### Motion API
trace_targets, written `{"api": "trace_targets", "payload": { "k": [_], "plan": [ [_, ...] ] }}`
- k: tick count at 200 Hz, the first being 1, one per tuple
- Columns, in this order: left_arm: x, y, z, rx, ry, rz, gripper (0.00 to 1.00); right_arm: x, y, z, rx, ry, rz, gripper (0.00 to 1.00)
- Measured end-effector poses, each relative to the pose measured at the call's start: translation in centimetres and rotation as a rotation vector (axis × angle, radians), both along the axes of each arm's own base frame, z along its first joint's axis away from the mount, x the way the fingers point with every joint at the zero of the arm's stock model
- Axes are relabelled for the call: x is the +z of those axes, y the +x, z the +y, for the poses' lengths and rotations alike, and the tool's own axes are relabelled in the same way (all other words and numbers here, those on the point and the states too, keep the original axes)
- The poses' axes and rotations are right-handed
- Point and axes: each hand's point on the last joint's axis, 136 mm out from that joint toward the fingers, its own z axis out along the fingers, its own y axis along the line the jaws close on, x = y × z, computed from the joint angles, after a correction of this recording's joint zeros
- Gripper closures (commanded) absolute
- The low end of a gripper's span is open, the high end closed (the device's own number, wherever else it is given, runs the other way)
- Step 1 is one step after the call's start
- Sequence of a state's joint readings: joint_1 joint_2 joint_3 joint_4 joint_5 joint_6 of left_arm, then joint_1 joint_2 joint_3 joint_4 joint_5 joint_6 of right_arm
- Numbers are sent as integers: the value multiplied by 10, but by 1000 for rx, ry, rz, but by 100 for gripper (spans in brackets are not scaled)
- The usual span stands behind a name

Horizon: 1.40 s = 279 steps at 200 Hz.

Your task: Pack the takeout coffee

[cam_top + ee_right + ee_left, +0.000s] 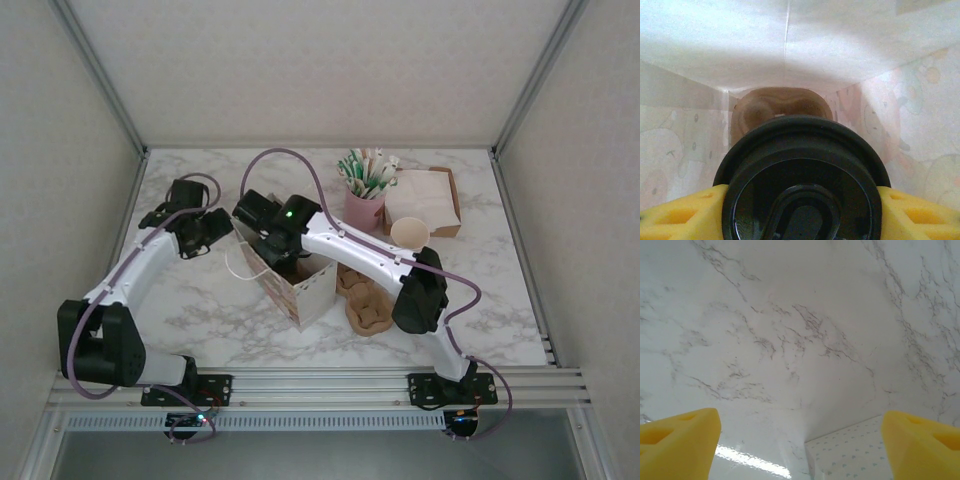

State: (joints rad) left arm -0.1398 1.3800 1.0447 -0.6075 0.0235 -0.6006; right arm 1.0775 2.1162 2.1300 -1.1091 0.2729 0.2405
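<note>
The right end effector (800, 212) grips the takeout coffee (800, 165) between its pads (680, 215), inside the paper bag (900, 115).

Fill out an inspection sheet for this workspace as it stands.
Surface: marble table, no spills seen.
Job's things: takeout coffee, black lid up, inside the paper bag, above a brown insert at the bag's bottom.
Clutter: pink cup of straws, lidless cup, brown box, pulp tray.
Grippers: right gripper shut on the coffee, down in the bag; left gripper open, empty, over the table beside the bag.
Cables: purple cable arcs above the bag; no snag seen.
Surroundings: pale walls, aluminium rail.
</note>
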Motion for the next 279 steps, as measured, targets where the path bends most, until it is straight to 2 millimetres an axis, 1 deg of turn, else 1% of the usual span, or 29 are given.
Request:
{"api": "trace_targets", "payload": {
  "k": [49,97,163,197,243,279],
  "plan": [
    [14,-2,3,21,3,-41,16,-3,-4,-7,-65,-7,32,40],
    [22,-5,9,54,14,-61,16,-8,-2,-5,-103,0,39,40],
    [41,-10,12,75,8,-116,15,-9,1,-4,-123,8,31,40],
    [46,-12,12,78,4,-129,15,-5,0,-4,-122,6,25,40],
    [50,-17,13,78,3,-135,15,14,-4,2,-102,16,-29,40],
    [52,-19,13,78,3,-136,15,12,-13,1,-94,-8,-25,41]
  ]
}}
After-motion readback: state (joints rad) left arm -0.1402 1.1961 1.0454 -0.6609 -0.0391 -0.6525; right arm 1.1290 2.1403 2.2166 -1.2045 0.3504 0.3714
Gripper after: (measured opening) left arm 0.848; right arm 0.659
